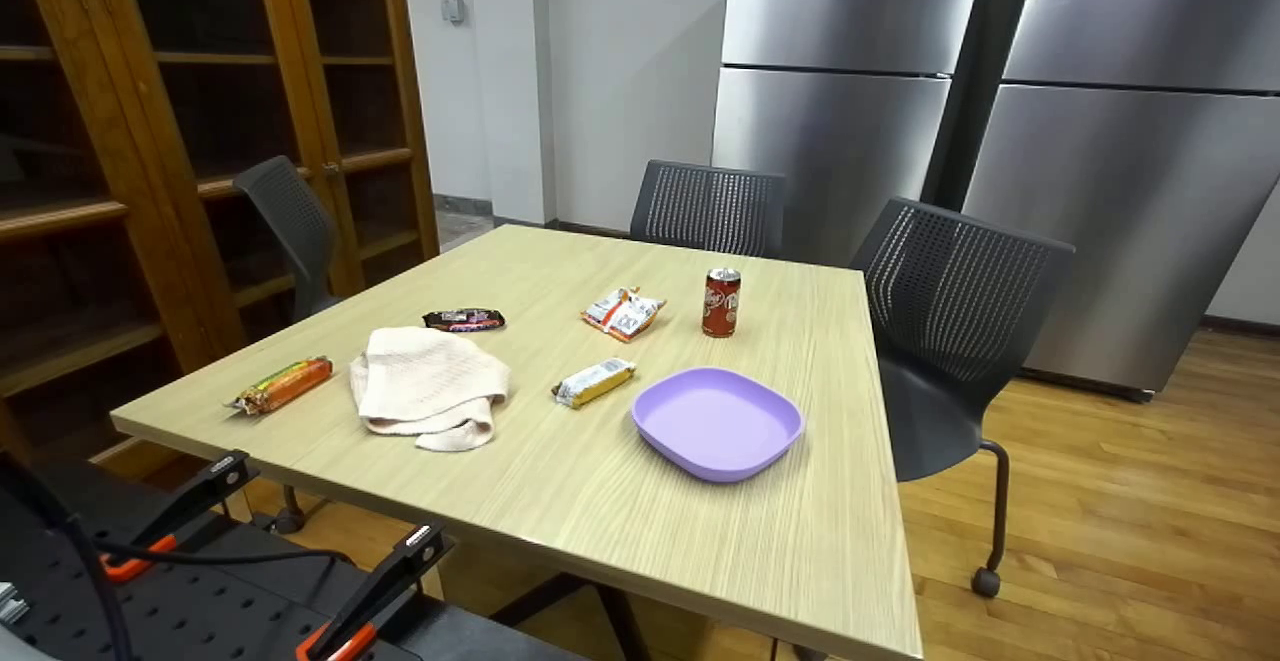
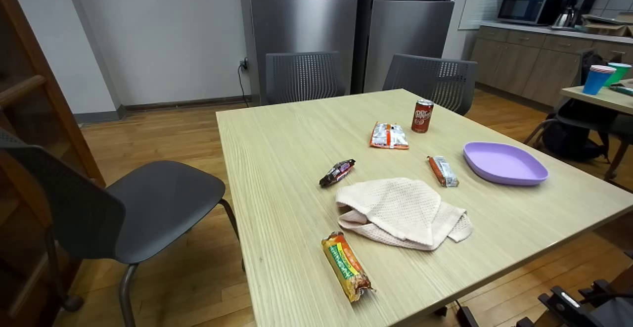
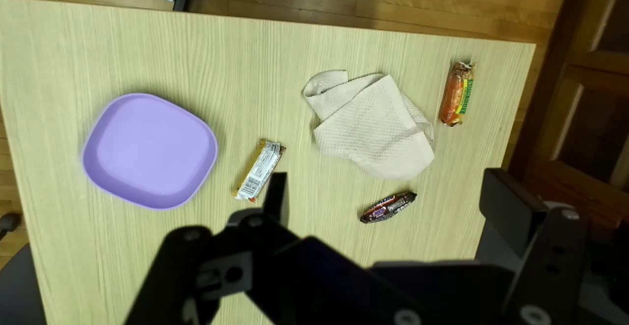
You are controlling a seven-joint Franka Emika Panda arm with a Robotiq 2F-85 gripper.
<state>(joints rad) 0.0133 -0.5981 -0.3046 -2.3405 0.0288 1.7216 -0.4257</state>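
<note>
Pale wood-grain counter (image 3: 255,59) bears, near a cream towel (image 3: 373,123), a dark-wrapped candy bar (image 3: 388,208) seen between the spread fingers of the empty gripper (image 3: 392,201); bar judged light, slippery, best pinched mid-length.

1. Spreads the gripper (image 3: 391,202) wide, with fingers (image 3: 511,212) well apart;
2. Stretches up from the bottom edge of the wrist view, dark and partly blurred;
3. Shows black linkages (image 3: 319,271) and pale bolt heads (image 3: 535,315) below the fingertips (image 3: 277,194).
</note>
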